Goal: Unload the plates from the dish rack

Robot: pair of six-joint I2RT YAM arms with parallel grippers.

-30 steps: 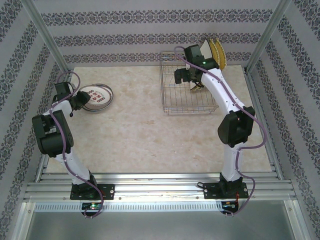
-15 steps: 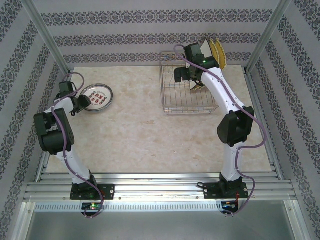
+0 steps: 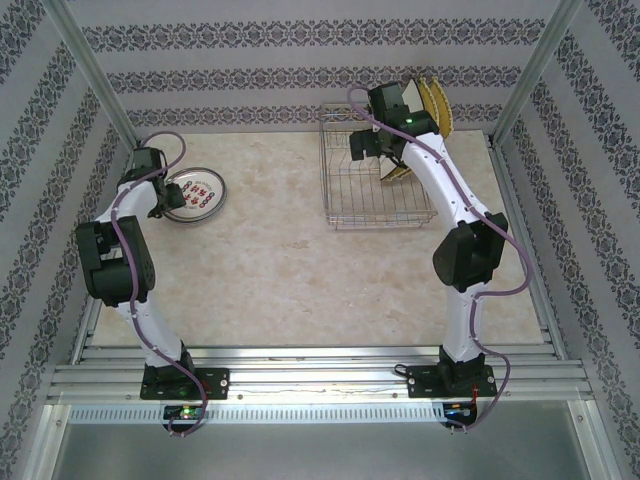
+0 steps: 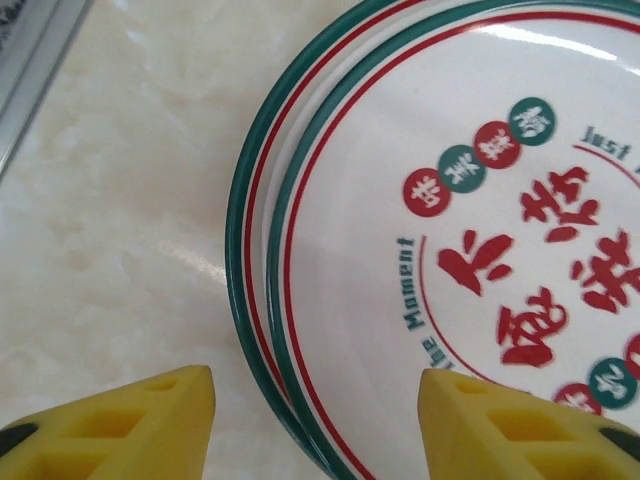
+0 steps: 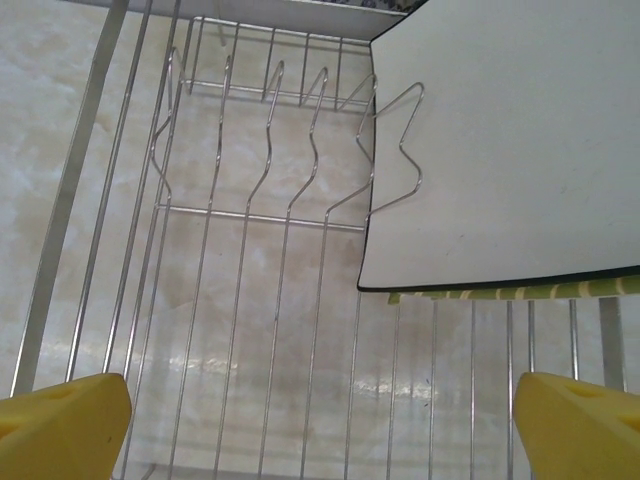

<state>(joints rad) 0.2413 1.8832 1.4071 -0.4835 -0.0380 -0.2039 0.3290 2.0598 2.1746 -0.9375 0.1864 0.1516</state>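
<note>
Left wrist view: left gripper [image 4: 315,405] has its jaws apart and empty, straddling the rim of the round plates [image 4: 450,250], which are stacked flat on the table [image 4: 110,200]. Right gripper [image 5: 320,430] has its jaws wide and empty over the dish rack [image 5: 250,216]. The white square plate [image 5: 500,150] is still slotted upright. Step, as judged: reaching for it. Next: pinch its edge and lift it clear of the dividers.
</note>
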